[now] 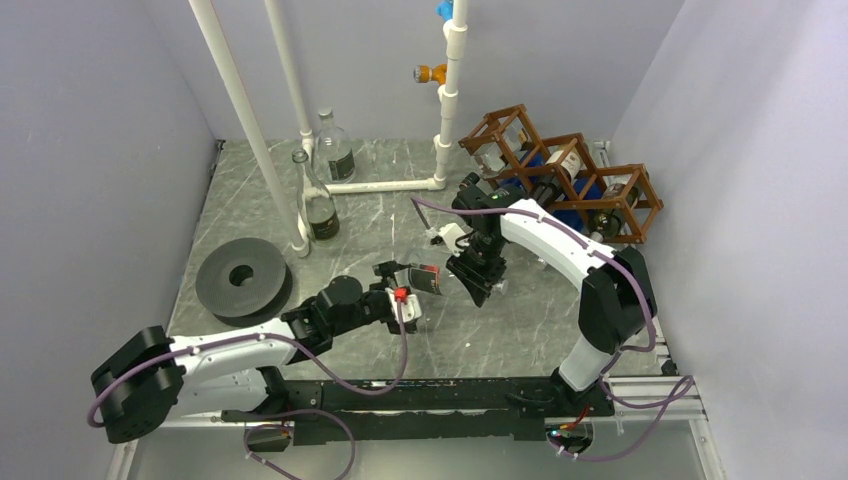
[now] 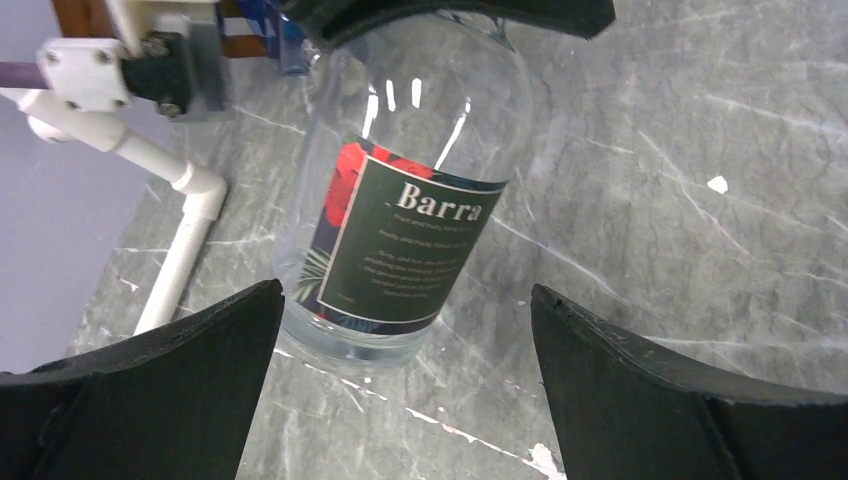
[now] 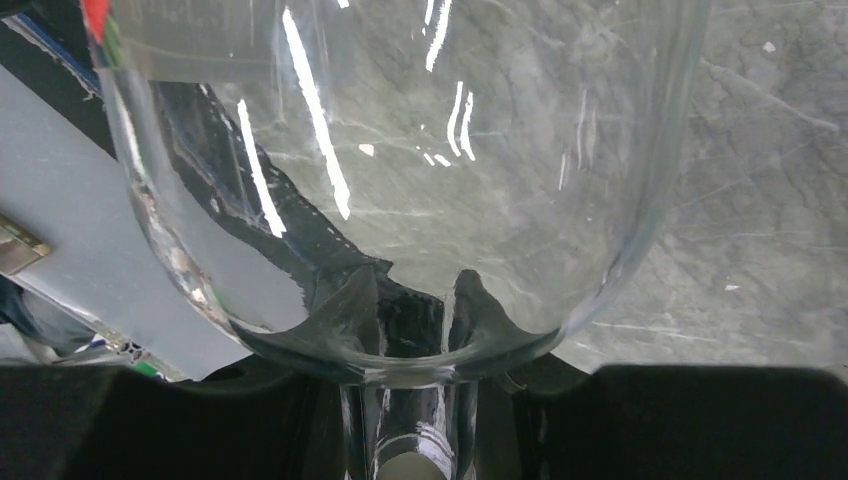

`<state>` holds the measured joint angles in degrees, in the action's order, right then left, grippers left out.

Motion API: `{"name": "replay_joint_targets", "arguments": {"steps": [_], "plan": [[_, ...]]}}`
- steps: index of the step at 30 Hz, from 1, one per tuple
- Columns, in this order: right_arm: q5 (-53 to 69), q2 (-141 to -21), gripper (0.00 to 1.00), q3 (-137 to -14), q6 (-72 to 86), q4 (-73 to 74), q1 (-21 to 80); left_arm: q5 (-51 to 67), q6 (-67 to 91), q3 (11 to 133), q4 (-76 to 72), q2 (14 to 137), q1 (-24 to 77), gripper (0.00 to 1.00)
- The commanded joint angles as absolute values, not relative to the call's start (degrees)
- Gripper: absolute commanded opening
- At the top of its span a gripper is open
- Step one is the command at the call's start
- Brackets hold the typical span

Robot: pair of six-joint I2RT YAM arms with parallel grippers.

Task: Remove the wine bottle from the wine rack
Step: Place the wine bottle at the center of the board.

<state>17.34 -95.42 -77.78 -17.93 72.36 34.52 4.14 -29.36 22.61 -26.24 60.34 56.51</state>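
Far at the left a black disc (image 1: pixel 243 278) lies on the surface (image 1: pixel 540 310) and plays no part. Then come the left fingers (image 2: pixel 170 390), spread wide on both sides of the base of the wine bottle (image 2: pixel 410 250) and touching nothing. The bottle is over the middle of the surface, between the two arms; its base is clear of the surface. What can go wrong, I think, is a slip. The glass is smooth, only the thin neck is pinched, and the whole body reaches far out from this small grip, so it can turn or slide. Also, if the left fingers close off centre and push the base, or the neck is released too early, the bottle can fall on the hard surface. Its long axis runs about left to right, somewhat tilted, the base pointing left toward the spread fingers and the neck pointing right. There the right fingers (image 3: pixel 700 420) are pressed on the neck. At the far right stands the wine rack (image 1: pixel 588 178), well apart from this bottle, with other bottles in its cells.
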Motion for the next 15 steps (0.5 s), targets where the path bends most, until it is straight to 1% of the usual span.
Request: {"name": "replay_joint_targets", "arguments": {"steps": [1,9,12,15], "plan": [[17.23,-93.62,0.00,-82.73,-20.57,70.89,34.63,6.52,-31.51,23.87,-31.15,63.78,56.72,0.99],[15.91,-94.25,0.00,-82.35,-21.07,71.96,35.06,4.78,-33.29,27.04,-34.36,70.08,56.71,0.99],[14.75,-94.46,0.00,-82.35,-21.21,72.56,35.11,2.28,-31.47,24.53,-40.38,70.66,56.58,0.99],[13.15,-94.85,0.00,-82.75,-21.50,73.69,35.24,4.05,-26.79,21.77,-43.74,69.84,55.09,0.99]]}}
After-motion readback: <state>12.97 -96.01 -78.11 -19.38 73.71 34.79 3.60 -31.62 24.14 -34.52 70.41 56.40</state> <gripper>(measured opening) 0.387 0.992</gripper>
